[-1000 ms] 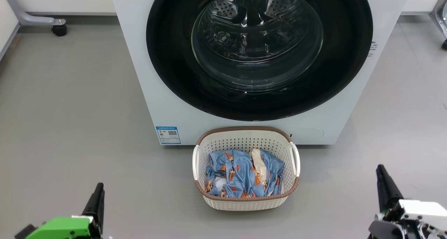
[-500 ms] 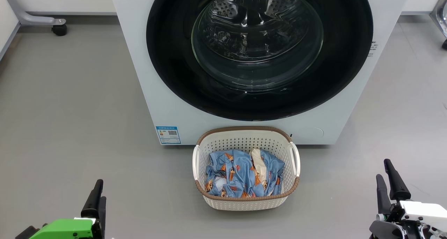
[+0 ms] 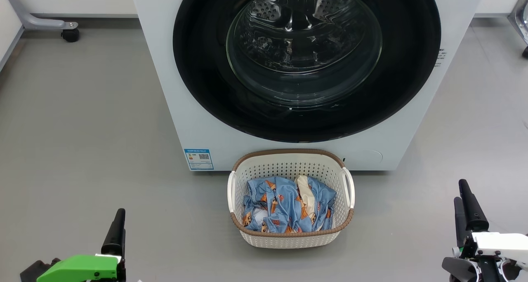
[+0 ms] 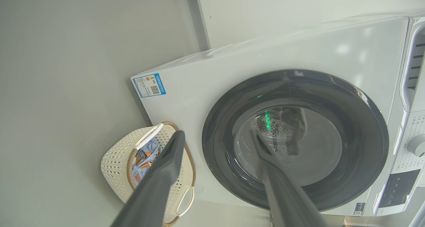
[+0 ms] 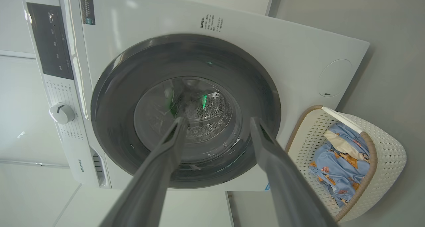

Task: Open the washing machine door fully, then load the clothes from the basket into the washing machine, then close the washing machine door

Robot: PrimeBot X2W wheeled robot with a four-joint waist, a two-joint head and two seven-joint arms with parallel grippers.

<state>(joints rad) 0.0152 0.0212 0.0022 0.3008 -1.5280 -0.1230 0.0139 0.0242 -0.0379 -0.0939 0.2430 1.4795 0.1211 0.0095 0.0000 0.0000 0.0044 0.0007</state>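
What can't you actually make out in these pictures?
- Head view: the washing machine door, top rim cut off by the picture's upper edge.
- Head view: the blue sticker, print too small to read.
- Head view: whatever lies under the clothes in the basket, hidden by the top folds.
- Left wrist view: part of the basket, behind a finger of the left pincer.

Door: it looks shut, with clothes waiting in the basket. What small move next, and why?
Probably reach an arm toward the door, which is shut; clothes lie in the basket, and the left gripper and right gripper are open, empty, short of it.
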